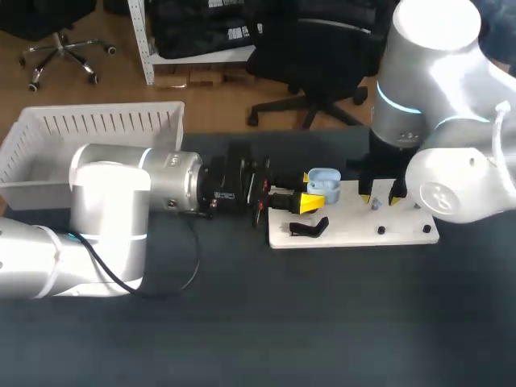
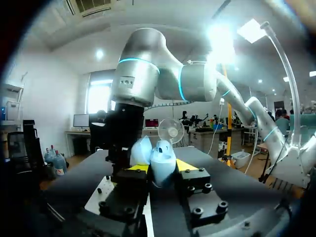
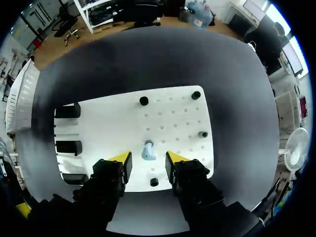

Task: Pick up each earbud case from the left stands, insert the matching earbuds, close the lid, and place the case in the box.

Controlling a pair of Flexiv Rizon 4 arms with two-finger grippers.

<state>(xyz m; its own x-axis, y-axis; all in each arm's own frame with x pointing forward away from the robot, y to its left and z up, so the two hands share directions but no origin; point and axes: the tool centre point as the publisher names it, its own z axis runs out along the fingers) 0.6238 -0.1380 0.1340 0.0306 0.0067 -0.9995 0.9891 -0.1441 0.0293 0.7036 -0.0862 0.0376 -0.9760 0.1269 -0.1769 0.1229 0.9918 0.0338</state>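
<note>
1. Far left, the white slatted box (image 1: 97, 133) sits at the back of the dark table (image 1: 322, 322).
2. The left gripper (image 1: 308, 199) reaches in level over the left end of the board. Its yellow tips are clamped on the pale blue earbud case (image 1: 324, 182) from 2 sides, and the case lid is up.
3. The white board (image 1: 363, 232) lies mid-table, with black stands (image 3: 68, 146) along one end.
4. The right gripper (image 3: 148, 159) hangs over the board with its fingers apart. 1 pale blue earbud (image 3: 148, 149) stands on the board between them, touching neither tip.
</note>
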